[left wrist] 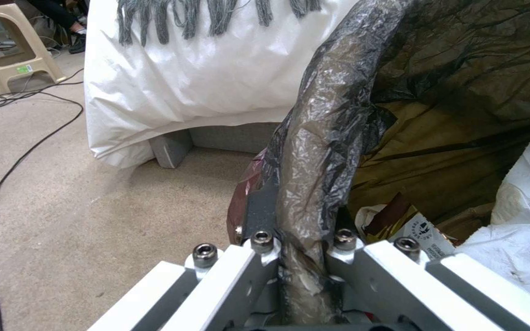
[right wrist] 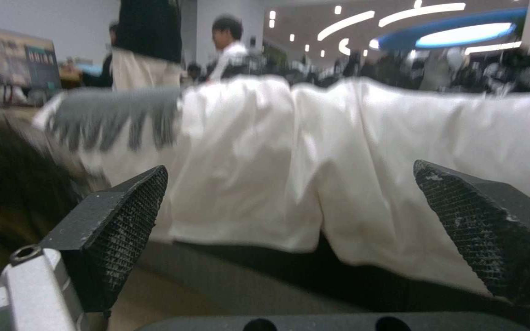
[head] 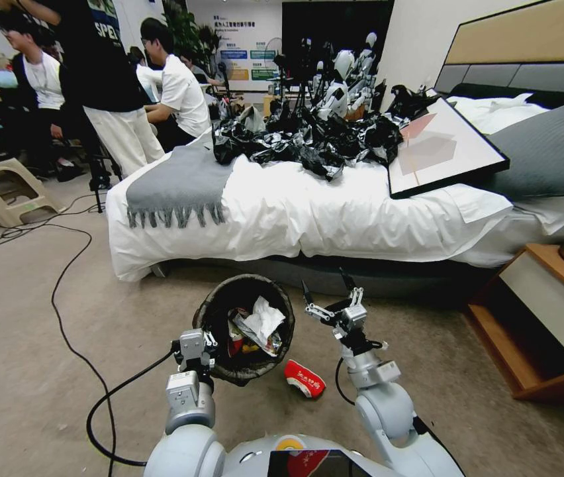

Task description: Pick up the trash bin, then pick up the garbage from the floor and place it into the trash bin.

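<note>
Trash bin [head: 210, 317] hangs off my left gripper [head: 204, 346], which is clenched on the bag-lined rim [left wrist: 314, 151] at abt 8-9 o'clock of the bin mouth, one finger inside, one outside. Bin sits low in front of the bed [head: 335, 212], tipped a bit toward me.

Risks, as I judge them:
- Grip is on rim + slick black liner only. Liner could slide under the pads, so the bin may sag or drop, esp. if I swing or drive fast.
- Single-point hold at one side means the bin tilts; more tilt w/ load and the light stuff on top could spill out.
- My right gripper [head: 330, 297] is spread wide and empty, fingers [right wrist: 124, 220] apart, raised at abt 3 o'clock of the bin, just beside it. A careless reach across could knock the bin.

Contents: crumpled white tissue [head: 265, 317] on top, shiny snack wrappers [head: 255, 334] under it, a printed wrapper [left wrist: 428, 234] near the rim, something red at abt 8 o'clock inside. Not full.

Left on the floor: red-and-white snack wrapper [head: 304, 379], at abt 5 o'clock of the bin, close to it.
</note>
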You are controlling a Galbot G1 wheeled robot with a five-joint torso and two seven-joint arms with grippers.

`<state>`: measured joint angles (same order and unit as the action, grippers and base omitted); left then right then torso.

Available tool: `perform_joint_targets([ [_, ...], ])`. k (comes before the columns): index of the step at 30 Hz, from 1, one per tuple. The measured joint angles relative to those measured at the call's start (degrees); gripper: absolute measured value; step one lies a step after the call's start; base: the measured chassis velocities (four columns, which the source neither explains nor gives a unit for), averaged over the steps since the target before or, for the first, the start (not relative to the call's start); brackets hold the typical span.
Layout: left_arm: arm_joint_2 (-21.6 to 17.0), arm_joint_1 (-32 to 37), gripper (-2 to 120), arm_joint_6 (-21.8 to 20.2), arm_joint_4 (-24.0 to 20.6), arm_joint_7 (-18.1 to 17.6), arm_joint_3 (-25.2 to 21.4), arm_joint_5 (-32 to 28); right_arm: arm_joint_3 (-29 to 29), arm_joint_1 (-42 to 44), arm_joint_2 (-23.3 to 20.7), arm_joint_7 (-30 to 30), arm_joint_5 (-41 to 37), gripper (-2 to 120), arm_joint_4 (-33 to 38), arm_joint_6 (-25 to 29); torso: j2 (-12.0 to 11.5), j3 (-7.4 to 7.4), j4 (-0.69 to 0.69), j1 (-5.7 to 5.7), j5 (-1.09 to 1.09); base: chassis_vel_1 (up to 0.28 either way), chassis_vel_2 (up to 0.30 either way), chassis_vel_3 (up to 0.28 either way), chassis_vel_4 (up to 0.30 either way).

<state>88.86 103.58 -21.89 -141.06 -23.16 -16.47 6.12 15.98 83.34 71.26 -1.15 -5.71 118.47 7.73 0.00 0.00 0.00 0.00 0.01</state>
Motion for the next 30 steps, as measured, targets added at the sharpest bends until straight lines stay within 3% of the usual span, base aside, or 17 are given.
perform_joint_targets([
  [5,0.00,0.00,0,0.00,0.00,0.00,0.00,0.00,-1.58,-1.13,-4.20,2.68,-0.77,100,-6.01,-4.74,0.00,-0.01,0.00,0.00,0.01,0.000,0.000,0.000,0.000],
  [17,0.00,0.00,0,0.00,0.00,0.00,-0.01,0.00,-5.45,-0.37,-13.50,12.10,0.66,100,-14.54,-4.62,0.00,-0.01,0.00,0.00,-0.01,0.000,0.000,0.000,0.000],
  [30,0.00,0.00,0,0.00,0.00,0.00,0.00,0.00,-7.30,1.72,-14.82,16.60,4.42,100,-20.21,0.81,0.00,-0.01,0.00,0.00,0.00,0.000,0.000,0.000,0.000],
])
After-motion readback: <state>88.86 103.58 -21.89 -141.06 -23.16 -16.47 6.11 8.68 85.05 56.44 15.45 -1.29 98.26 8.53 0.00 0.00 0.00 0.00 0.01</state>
